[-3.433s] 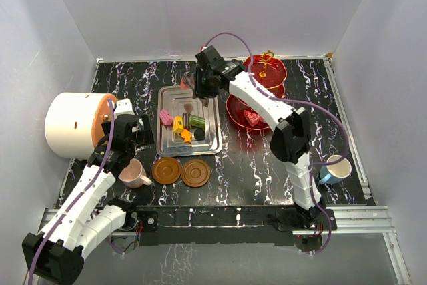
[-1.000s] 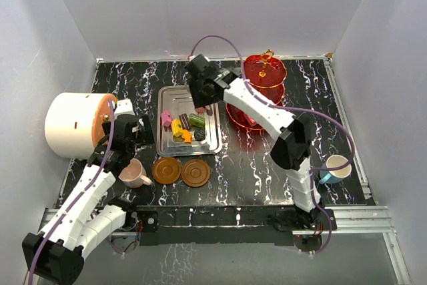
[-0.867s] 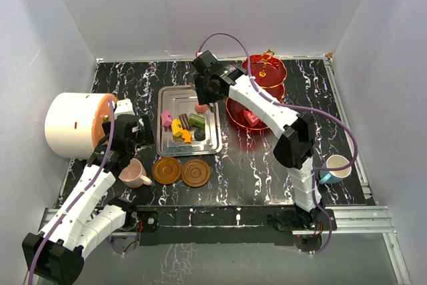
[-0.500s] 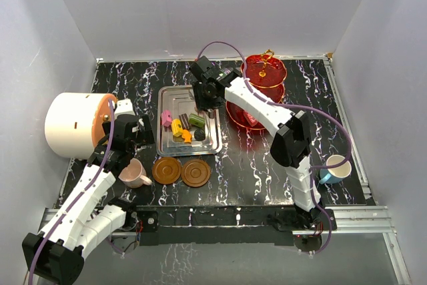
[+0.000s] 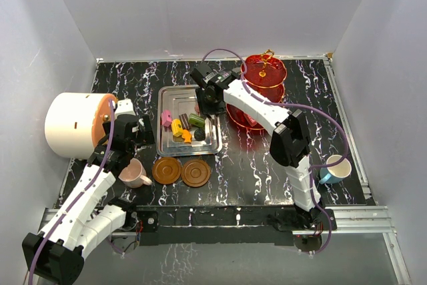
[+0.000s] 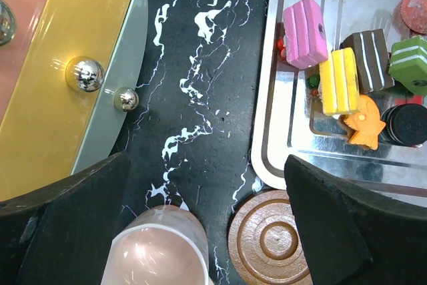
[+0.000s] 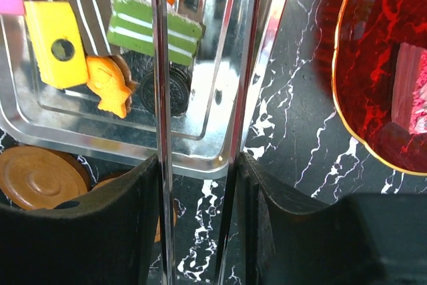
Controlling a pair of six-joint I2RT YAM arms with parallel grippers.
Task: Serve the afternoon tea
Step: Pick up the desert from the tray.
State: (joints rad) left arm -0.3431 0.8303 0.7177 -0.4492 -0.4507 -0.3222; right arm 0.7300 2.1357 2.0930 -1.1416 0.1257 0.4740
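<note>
My right gripper (image 7: 200, 165) (image 5: 208, 97) is shut on silver tongs (image 7: 162, 98), whose two arms run up over the steel tray (image 7: 220, 158); their tips are out of view. Sweets lie on the tray: a green one (image 7: 153, 28), a yellow one (image 7: 57, 45), an orange fish (image 7: 110, 88) and a black cookie (image 7: 167, 91). To the right stands the red three-tier stand (image 5: 263, 75) (image 7: 380, 78) with a pink sweet (image 7: 410, 91) on its bottom tier. My left gripper (image 6: 205, 165) is open above the pink cup (image 6: 157, 245) and a brown saucer (image 6: 270, 238).
A second saucer (image 5: 196, 173) lies beside the first (image 5: 167, 169), in front of the tray (image 5: 165, 98). The blue cup (image 5: 333, 168) sits at the right, near the right arm's base. The big white drum (image 5: 73, 125) with an orange face stands at the left edge.
My right gripper with the tongs has shifted slightly over the tray's far right part and now partly covers the reddish sweet in the top view. The left arm has not moved.
</note>
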